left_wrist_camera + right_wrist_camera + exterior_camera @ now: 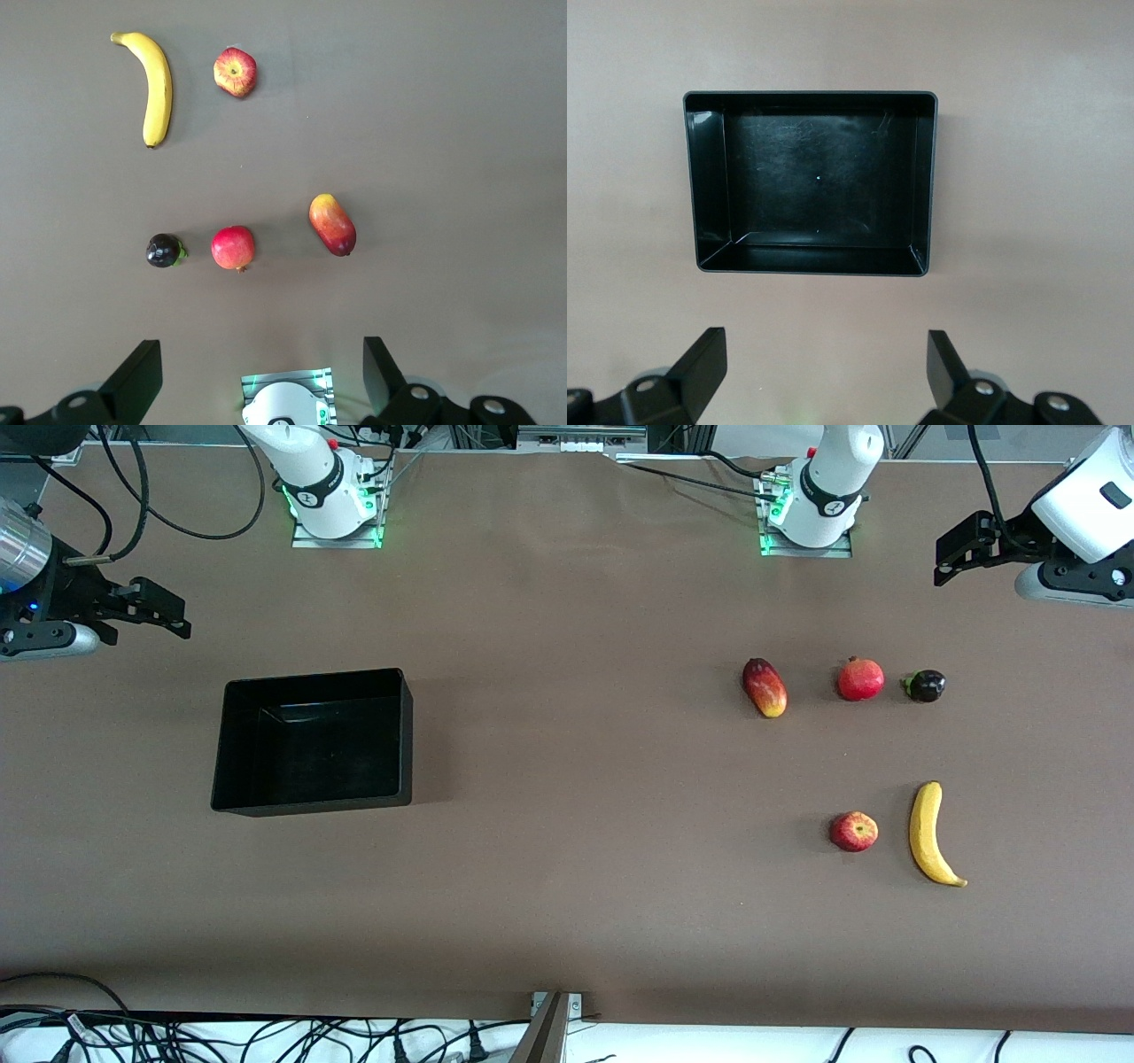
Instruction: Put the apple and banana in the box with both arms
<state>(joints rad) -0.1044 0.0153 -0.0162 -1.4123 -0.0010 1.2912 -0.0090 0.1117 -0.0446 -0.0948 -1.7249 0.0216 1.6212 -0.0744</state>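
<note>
- My left jaws (952, 558): apart, holding nothing, up in the air over the bench (567, 868) at the left arm's end (fruit spread out below them).
- My right jaws (173, 611): apart, holding nothing, up over the bench at the right arm's end, beside the box.
- Box (314, 742): glossy black, on the bench toward the right arm's end; nothing inside it.
- Apple (854, 832): on the bench toward the left arm's end, just beside the banana.
- Banana (930, 834): lying flat, closer to the left arm's end than the apple.
- Elongated red-yellow fruit (765, 687), round red fruit (860, 679), dark purple fruit (925, 685): one row (apart from each other), farther from the front camera than apple and banana.
</note>
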